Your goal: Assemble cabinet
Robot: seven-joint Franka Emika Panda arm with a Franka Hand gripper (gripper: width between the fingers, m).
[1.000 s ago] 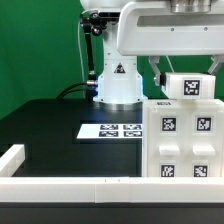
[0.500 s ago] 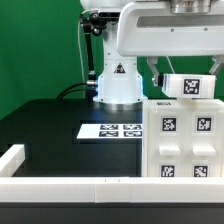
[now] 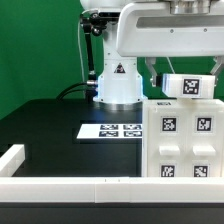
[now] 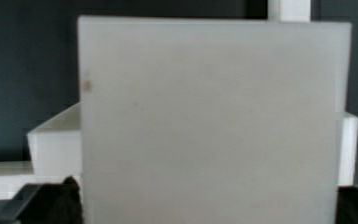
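Your end effector stands fully open, gripping nothing, around the small drawer block perched atop the cabinet. Lift carelessly and a finger could snag that block, tipping it off onto the surface.

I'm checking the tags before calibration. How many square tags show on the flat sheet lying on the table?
4, in a two-by-two grid on the marker board, lying on the black table in front of the robot base. The cabinet beside it may hide its edge.

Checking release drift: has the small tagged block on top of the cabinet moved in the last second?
Yes, slightly: small block tilted, its exterior-view left end dropping toward the cabinet top.
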